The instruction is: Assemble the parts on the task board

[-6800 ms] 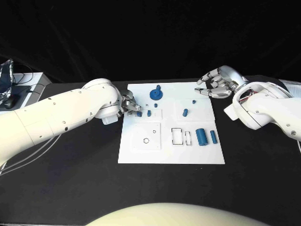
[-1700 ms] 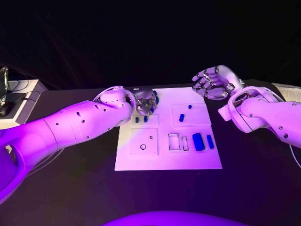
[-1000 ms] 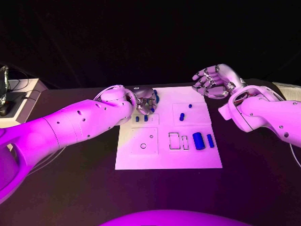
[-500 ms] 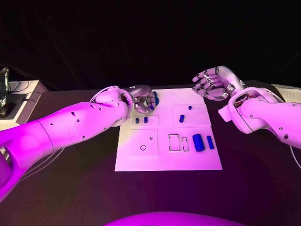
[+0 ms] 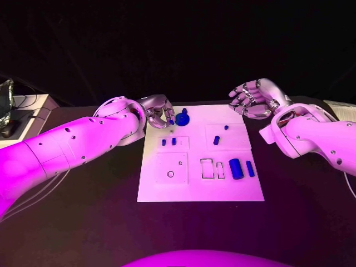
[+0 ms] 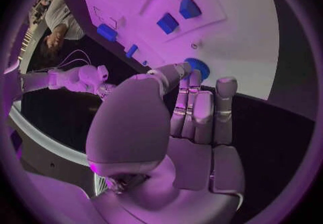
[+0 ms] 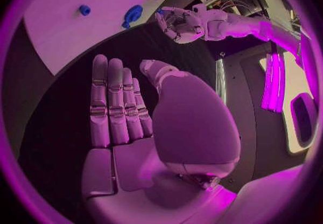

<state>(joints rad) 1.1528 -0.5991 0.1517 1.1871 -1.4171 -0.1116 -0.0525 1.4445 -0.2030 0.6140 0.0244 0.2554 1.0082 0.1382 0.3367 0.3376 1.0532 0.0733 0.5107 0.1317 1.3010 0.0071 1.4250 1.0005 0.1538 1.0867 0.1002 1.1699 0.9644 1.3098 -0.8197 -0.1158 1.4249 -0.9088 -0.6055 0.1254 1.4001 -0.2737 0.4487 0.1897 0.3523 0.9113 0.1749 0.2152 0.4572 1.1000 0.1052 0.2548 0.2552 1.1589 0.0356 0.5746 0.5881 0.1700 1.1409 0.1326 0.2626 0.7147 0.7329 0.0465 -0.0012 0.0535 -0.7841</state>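
1. Two silver hands flank the far end of the white task board, which lies on the black worktop; no brand, label or writing can be read on anything.
2. Left hand sits at the board's far left corner, its fingers drawn together, most likely holding a small blue part.
3. Right hand is off the board's far right corner, palm turned inward, fingers spread a little, holding nothing.
4. A blue gear-shaped part lies on the board just beside the left hand's fingers; from the head view I cannot tell whether they touch.
5. Two small blue pegs stand side by side in the recessed panel nearer the robot than the gear.
6. A slanted blue pin and a small blue dot-like part sit in the board's right panel.
7. A blue cylinder and a slimmer blue bar lie on the board's right edge, beside rectangular slots.
8. Left wrist view adds that the left hand's fingers lie straight together, their tips right at the gear.
9. Right wrist view shows the right hand's flat open palm, with the left hand across the board.
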